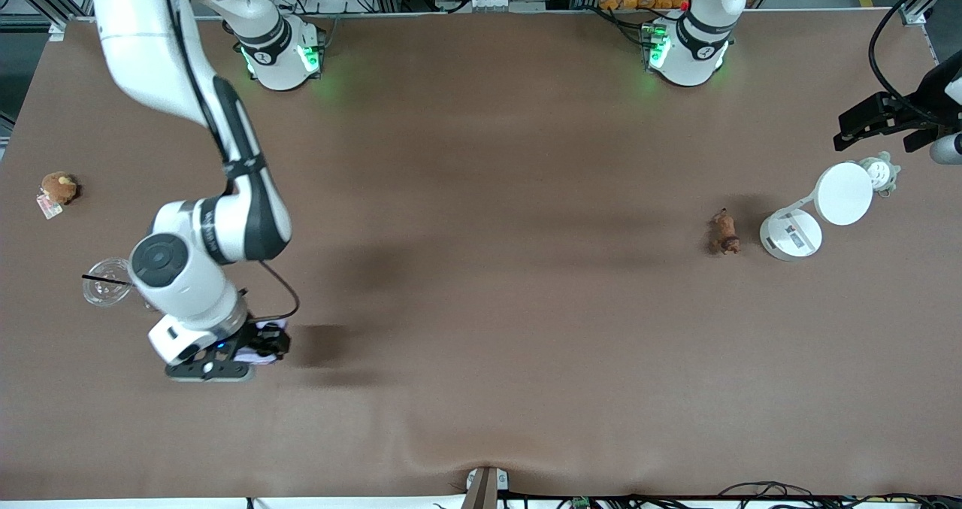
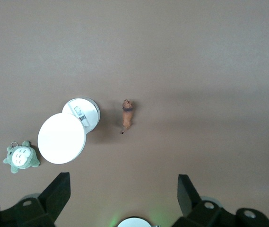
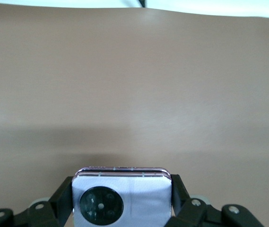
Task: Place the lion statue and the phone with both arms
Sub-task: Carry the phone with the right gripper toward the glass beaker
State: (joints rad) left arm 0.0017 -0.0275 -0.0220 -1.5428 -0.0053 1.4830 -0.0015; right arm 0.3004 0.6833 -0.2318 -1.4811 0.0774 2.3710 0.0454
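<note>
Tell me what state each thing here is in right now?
Phone: folded, gripped by the right end effector.
Lion statue: loose on the table.
Left end effector: open, empty, above the desk lamp.
Plastic cup: upright, straw in.

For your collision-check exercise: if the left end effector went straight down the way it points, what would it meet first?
Probably bare table. The open left end effector points down at it; the lion and white lamp seem slightly off that line, though depth is unclear.
</note>
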